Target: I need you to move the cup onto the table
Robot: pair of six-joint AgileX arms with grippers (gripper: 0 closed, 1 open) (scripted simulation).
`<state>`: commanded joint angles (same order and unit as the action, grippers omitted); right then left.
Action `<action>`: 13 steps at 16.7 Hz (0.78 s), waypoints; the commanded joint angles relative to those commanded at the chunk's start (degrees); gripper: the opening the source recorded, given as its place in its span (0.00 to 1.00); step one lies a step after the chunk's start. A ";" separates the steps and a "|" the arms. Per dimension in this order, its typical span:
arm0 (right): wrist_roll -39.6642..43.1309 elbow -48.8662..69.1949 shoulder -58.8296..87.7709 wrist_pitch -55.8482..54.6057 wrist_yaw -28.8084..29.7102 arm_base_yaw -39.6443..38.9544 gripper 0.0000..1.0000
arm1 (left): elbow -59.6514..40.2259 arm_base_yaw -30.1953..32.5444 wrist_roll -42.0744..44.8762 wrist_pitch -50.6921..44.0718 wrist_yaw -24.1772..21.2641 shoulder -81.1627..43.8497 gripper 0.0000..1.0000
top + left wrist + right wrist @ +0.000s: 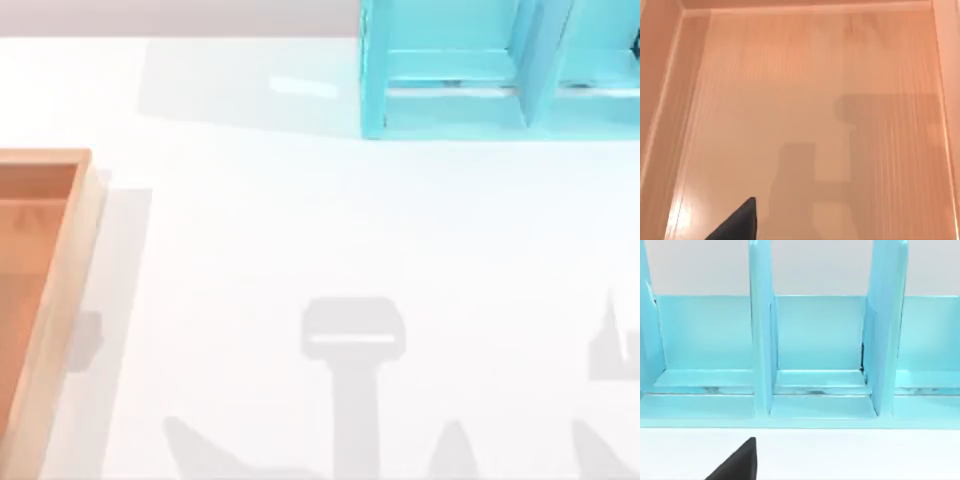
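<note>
the white table [300,220] took up most of the top view. a wooden tray [62,270] with an orange-brown floor lay on it at the left edge of the frame, from the middle down to the bottom. a turquoise shelf [450,105] stood on the table at the upper right of the frame, and its upright walls split it into open boxes. soft grey shadows [352,340] lay on the table along the bottom of the frame, one in the middle and more to the lower right.

the left gripper [737,225] hung over the inside of the tray. its wrist view showed a black tip of it above the bare wooden floor, with the tray's low walls around and blocky shadows on the wood. it could not be told if this gripper was wide or narrow.

the right gripper [737,465] was over the table just in front of the shelf, facing the open boxes. a black tip of it showed above the white top. it could not be told if it was wide or narrow either.

where the cup sat could not be told.
</note>
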<state>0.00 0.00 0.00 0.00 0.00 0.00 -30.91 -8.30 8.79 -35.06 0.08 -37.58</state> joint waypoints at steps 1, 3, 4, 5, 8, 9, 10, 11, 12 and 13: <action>0.00 0.00 0.00 0.00 0.00 0.00 1.00 | -3.94 -1.05 1.11 -4.70 0.01 -5.40 1.00; 0.00 0.00 0.00 0.00 0.00 0.00 1.00 | -11.56 -3.07 3.25 -13.77 0.03 -15.89 1.00; 0.00 0.00 0.00 0.00 0.00 0.00 1.00 | -15.14 -4.03 4.27 -18.00 0.04 -20.79 1.00; 0.00 0.00 0.00 0.00 0.00 0.00 1.00 | -18.50 -4.93 5.22 -21.95 0.05 -25.32 1.00; 0.00 0.00 0.00 0.00 0.00 0.00 1.00 | -26.86 -7.18 7.60 -31.62 0.07 -36.07 1.00; 0.00 0.00 0.00 0.00 0.00 0.00 1.00 | -28.97 -7.75 8.21 -34.02 0.08 -38.61 1.00; 0.00 0.00 0.00 0.00 0.00 0.00 1.00 | -30.68 -8.21 8.69 -35.93 0.08 -40.57 1.00; 0.00 0.00 0.00 0.00 0.00 0.00 1.00 | -31.90 -8.53 9.04 -37.26 0.09 -41.89 1.00; 0.00 0.00 0.00 0.00 0.00 0.00 1.00 | -32.62 -8.73 9.24 -38.03 0.09 -42.63 1.00; 0.00 0.00 0.00 0.00 0.00 0.00 1.00 | -32.85 -8.79 9.31 -38.28 0.09 -42.86 1.00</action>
<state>0.00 0.00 0.00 0.00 0.00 0.00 -63.76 -17.08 18.10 -73.34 0.18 -80.43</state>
